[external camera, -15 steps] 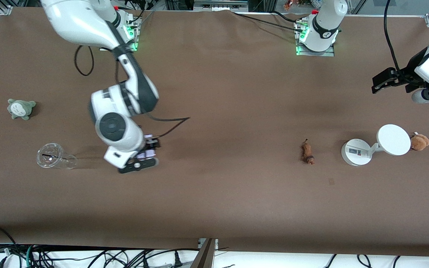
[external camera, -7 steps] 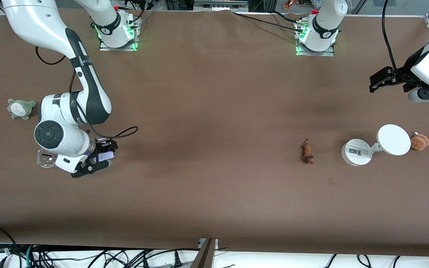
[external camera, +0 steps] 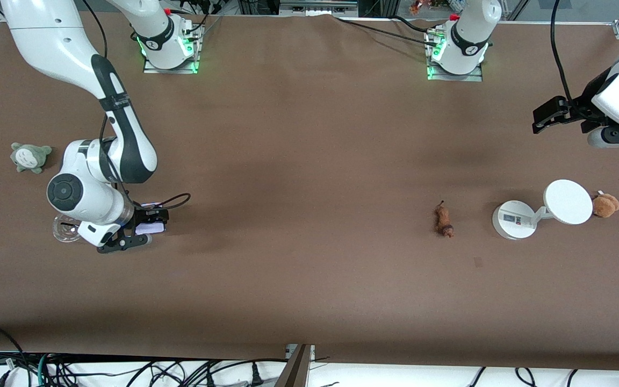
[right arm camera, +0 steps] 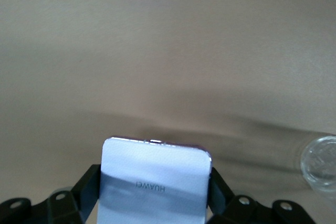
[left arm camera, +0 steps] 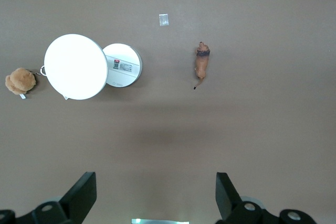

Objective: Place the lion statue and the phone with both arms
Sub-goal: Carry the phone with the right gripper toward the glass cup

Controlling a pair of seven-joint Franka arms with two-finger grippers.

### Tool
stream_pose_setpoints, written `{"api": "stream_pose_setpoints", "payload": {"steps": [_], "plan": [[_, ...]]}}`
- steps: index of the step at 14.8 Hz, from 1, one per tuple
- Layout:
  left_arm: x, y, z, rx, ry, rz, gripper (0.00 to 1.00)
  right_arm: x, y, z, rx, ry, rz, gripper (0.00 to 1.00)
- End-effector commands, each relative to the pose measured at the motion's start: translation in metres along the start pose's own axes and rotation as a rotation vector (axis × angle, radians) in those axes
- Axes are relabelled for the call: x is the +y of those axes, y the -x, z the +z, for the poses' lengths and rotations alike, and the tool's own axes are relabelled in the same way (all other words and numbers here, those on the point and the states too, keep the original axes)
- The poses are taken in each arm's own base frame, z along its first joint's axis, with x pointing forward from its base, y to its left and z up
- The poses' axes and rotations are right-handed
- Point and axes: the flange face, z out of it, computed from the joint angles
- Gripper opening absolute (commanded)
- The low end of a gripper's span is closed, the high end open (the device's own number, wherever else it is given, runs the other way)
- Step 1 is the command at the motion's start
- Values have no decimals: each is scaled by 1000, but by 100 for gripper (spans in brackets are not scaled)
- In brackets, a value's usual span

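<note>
My right gripper [external camera: 145, 228] is shut on the phone [external camera: 150, 226], a pale lavender-white slab, low over the table beside a clear cup. In the right wrist view the phone [right arm camera: 155, 182] fills the space between the black fingers [right arm camera: 88, 188]. The lion statue [external camera: 443, 220], small and orange-brown, lies on the mat toward the left arm's end; it also shows in the left wrist view as the lion statue [left arm camera: 201, 64]. My left gripper [external camera: 541, 117] hangs open and empty, high over the table's edge at the left arm's end. Its fingertips [left arm camera: 84, 192] stand wide apart.
A white stand [external camera: 513, 219] with a round disc [external camera: 568, 201] stands beside the lion statue, and a brown plush [external camera: 605, 205] lies past the disc. A clear cup [external camera: 67, 230] lies by the right gripper. A grey-green plush [external camera: 30, 156] sits farther from the front camera.
The right arm swung the phone from near the table's middle toward the right arm's end, stopping beside the clear cup. The left arm has barely moved.
</note>
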Motion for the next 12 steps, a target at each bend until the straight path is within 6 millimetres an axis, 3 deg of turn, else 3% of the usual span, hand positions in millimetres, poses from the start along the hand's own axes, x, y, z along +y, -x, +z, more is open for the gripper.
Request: {"api": "stream_pose_setpoints", "payload": {"steps": [1,7,12], "plan": [[1,1,-7,0,-30,3,100,20,4,11,15,-48,85,29],[0,0,-7,6,-32,2,100,25,-2,38,74,-40,103,29],[0,1,-6,5,-33,2,100,29,-3,42,86,-35,104,29]]}}
